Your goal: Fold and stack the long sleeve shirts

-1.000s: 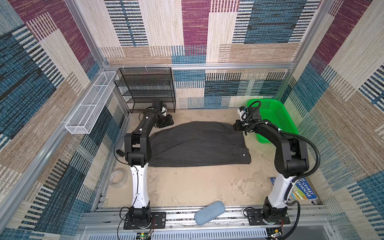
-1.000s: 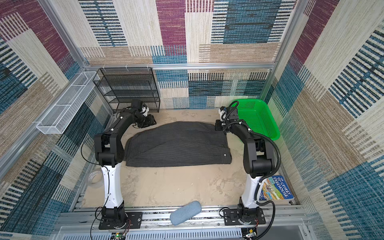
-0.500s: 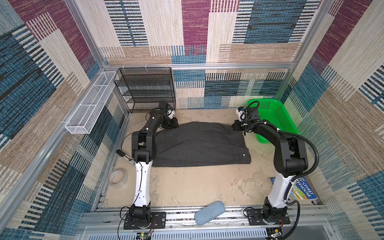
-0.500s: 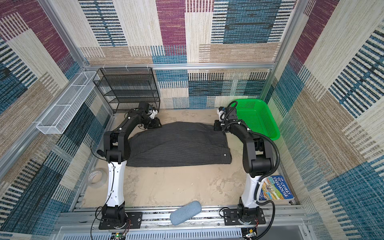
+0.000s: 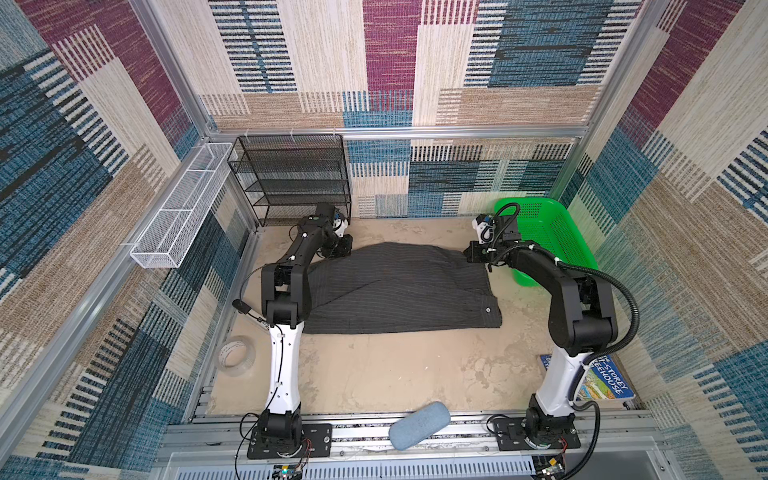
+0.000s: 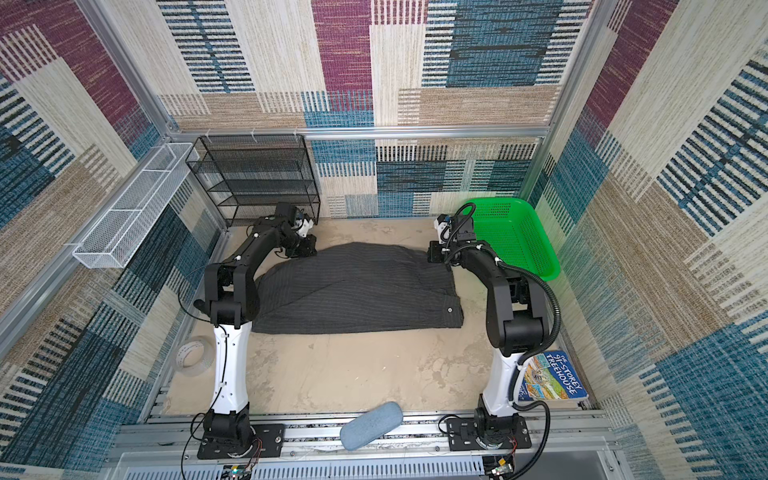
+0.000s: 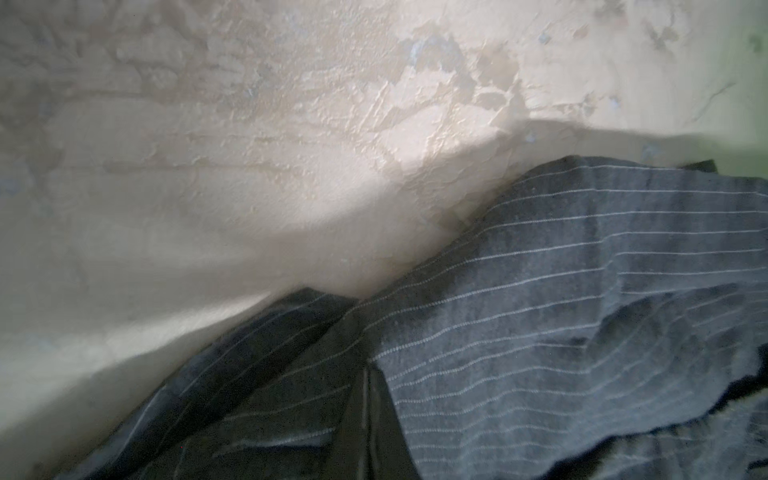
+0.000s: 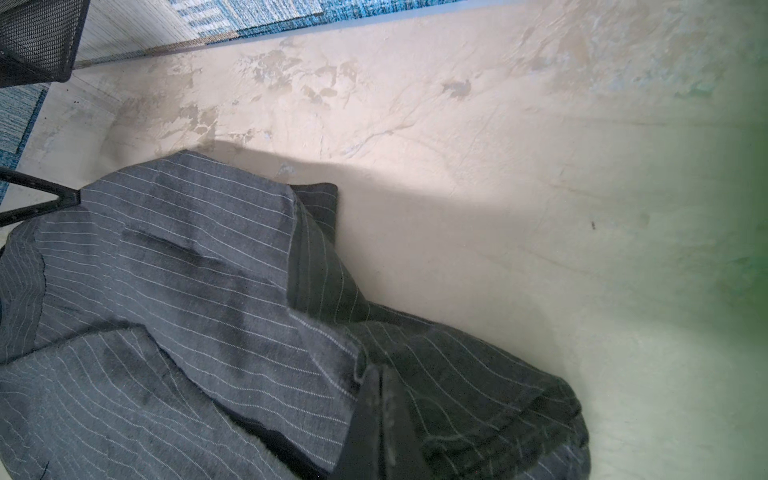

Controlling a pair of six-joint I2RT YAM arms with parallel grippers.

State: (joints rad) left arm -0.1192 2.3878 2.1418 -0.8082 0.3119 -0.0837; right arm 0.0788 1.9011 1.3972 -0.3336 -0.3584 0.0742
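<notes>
We see the shirt (image 5: 399, 293) spread on the desk (image 5: 374, 374) in the middle of both top views, its long axis running from frame left to frame right. It is the only shirt in sight. The left end effector (image 5: 340, 248) sits at the shirt's upper left corner. The right end effector (image 5: 473, 254) sits at its upper right corner, just left of the green basket (image 5: 540, 232). Each arm is nearest its own end, so neither has to reach across.

Both end effectors are clenched. The wrist views show striped cloth gathering up toward each camera, so we judge that each one is pinching the shirt's upper edge. The rest of the cloth lies below them in the frame, toward the arm bases. We expect the coming fold to carry that upper edge downward in the frame, across the short axis.

The shirt is dark charcoal with thin pale pinstripes, soft and slightly rumpled. A diagonal overlap crosses its middle, and a small light button (image 5: 487, 309) shows near its lower right corner. We cannot tell how the sleeves lie.
</notes>
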